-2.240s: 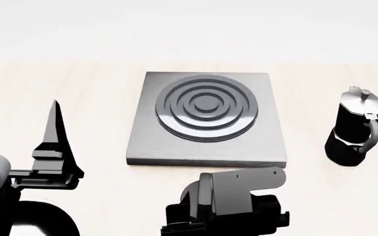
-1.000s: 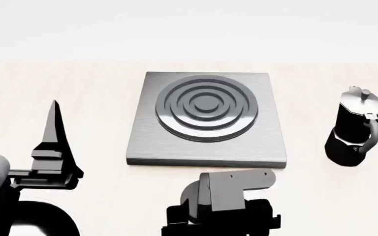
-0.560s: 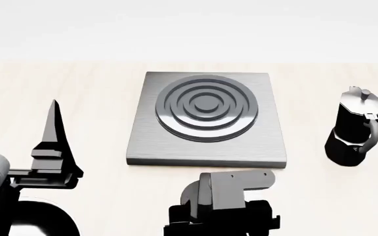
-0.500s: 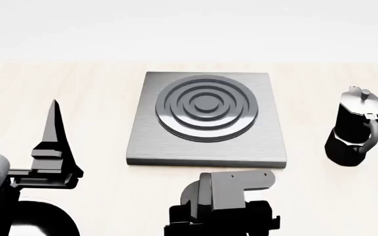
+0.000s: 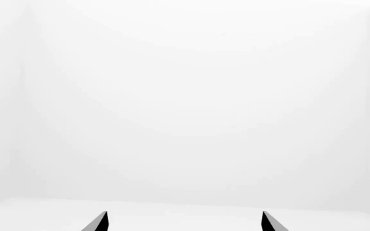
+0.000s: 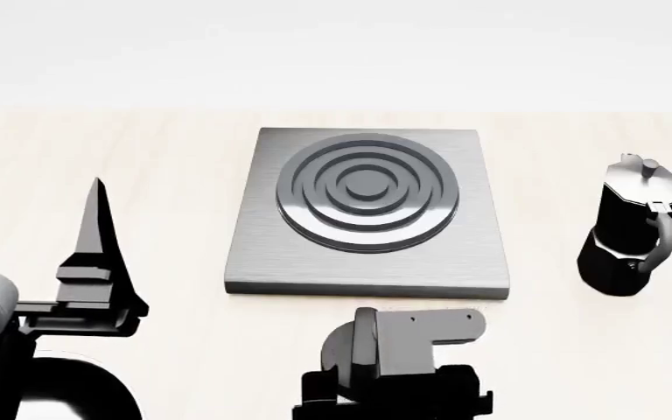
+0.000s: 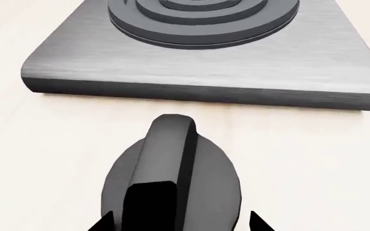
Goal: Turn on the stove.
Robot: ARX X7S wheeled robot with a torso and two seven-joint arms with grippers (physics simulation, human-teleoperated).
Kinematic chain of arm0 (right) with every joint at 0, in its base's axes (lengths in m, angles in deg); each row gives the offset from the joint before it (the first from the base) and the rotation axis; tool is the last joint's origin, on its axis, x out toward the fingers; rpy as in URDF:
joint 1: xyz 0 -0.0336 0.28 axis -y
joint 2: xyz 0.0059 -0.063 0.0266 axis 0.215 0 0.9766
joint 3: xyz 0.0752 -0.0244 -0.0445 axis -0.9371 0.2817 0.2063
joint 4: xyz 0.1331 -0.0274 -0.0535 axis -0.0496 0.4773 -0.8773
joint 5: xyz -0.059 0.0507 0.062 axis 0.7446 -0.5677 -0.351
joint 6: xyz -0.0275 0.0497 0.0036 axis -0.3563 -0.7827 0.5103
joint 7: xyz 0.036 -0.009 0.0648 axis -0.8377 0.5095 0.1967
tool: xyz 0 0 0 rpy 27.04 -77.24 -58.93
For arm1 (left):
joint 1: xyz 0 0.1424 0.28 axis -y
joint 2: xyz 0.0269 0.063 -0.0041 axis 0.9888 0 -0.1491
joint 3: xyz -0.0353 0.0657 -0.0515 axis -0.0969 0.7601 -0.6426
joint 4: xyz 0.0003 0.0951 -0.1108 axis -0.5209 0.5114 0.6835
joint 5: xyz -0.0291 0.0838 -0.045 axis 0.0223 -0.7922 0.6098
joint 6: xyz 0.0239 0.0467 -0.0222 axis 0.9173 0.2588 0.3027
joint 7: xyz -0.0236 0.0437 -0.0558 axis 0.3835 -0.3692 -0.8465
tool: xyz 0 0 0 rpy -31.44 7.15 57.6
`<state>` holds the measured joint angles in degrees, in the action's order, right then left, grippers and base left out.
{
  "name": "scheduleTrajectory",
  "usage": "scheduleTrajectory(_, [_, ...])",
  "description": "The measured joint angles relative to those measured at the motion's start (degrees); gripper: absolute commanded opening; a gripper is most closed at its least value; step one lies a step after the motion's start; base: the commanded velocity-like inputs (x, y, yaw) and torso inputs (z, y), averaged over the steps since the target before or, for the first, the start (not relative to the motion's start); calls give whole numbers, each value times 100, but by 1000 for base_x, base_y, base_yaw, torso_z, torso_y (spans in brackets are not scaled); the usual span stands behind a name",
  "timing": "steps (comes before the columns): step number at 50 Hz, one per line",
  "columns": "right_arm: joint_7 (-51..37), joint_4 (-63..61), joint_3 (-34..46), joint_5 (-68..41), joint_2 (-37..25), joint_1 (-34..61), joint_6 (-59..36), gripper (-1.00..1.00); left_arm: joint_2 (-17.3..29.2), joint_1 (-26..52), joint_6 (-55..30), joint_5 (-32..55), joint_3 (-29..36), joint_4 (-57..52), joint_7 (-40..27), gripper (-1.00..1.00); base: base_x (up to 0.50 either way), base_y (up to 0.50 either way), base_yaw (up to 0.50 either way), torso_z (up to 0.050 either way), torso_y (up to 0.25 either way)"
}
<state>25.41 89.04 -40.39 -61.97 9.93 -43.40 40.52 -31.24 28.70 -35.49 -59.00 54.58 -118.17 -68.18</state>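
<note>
Right wrist view, nearest first: right gripper at bottom edge, two dark fingertips spread wide, one either side of the black knob. Not touching the knob as far as visible; nothing pinched. Knob fills lower centre, round base with upright ridge running toward the slab. Short strip of pale wooden table between knob and slab edge. Beyond that, the stove across the upper half of frame: grey brushed slab, rounded front edge, ringed burner cut off at top.

Head view: right arm at bottom centre, wrist block hiding its gripper and part of the knob. Left arm at lower left, left gripper pointing up-frame, one black finger upright, well left of the slab. Stove centre frame, burner concentric rings slightly above slab centre. Black moka pot at right, apart from the slab, handle on its right side. Table running to the white background at top.

Left wrist view: only two dark tips at the bottom edge, set far apart, blank white beyond. Spread, holding nothing.
</note>
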Motion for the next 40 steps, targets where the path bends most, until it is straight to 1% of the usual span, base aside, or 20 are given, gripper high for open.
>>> scheduleTrajectory(14, [-188,46,32,-22,-15,-12,108,100,17,9,11,16,17,8,-28,100,0,0,0,0,0])
scheduleTrajectory(40, [-704,-664,-47,-7,-296,-379,-57,100,52,12,49,49,42,23,-69,100,0,0,0,0,0])
